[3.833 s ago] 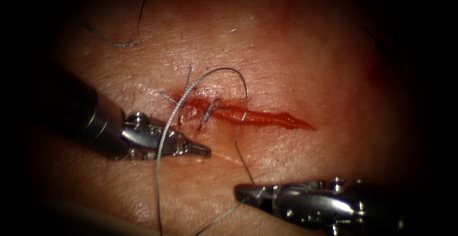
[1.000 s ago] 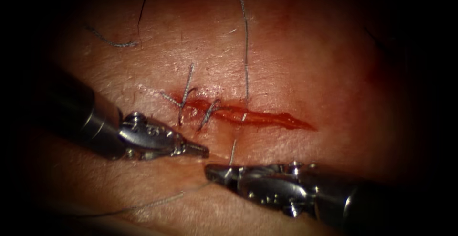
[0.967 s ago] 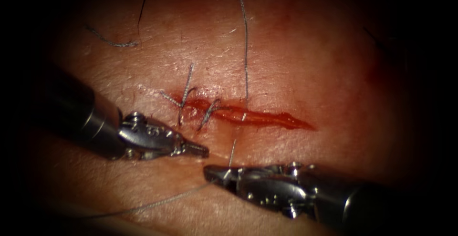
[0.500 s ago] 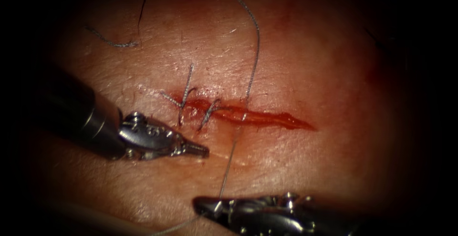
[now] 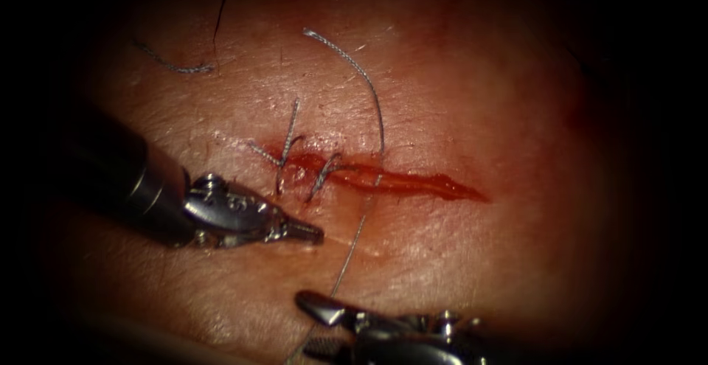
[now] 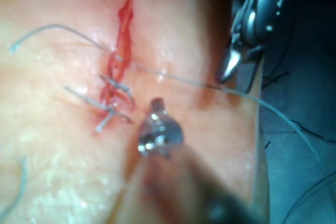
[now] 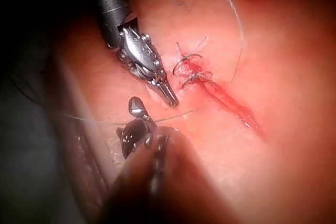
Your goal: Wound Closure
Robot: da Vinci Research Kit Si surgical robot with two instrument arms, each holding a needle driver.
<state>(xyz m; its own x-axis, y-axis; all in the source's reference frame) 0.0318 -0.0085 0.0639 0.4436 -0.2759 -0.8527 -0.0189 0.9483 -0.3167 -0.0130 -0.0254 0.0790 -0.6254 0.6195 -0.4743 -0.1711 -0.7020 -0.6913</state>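
Note:
The cut (image 5: pixel 413 183) runs across the tissue (image 5: pixel 472 92), with two tied stitches (image 5: pixel 284 155) at its left end. A thread (image 5: pixel 372 99) arcs from its free end above the cut down into the cut's middle. It comes out below and runs down between the jaws of my right tool (image 5: pixel 304 324), which stand open at the bottom edge, gripping nothing. My left tool (image 5: pixel 318 234) lies below the cut's left end, jaws shut, with nothing visible in them. Where the needle is, I cannot tell. In the right wrist view the thread (image 7: pixel 173 115) passes between my right tool's open jaws.
A loose cut piece of thread (image 5: pixel 173 66) lies on the tissue at the upper left, beside a dark hair-like strand (image 5: pixel 220 7). Red fluid fills the cut. The tissue's edge (image 6: pixel 257 145) falls away to a dark surface in the left wrist view.
My right tool drew downward, pulling thread through the cut, so the tail above shortened and curled. Its jaws, shut on the thread before, now stand open. The left tool stayed still.

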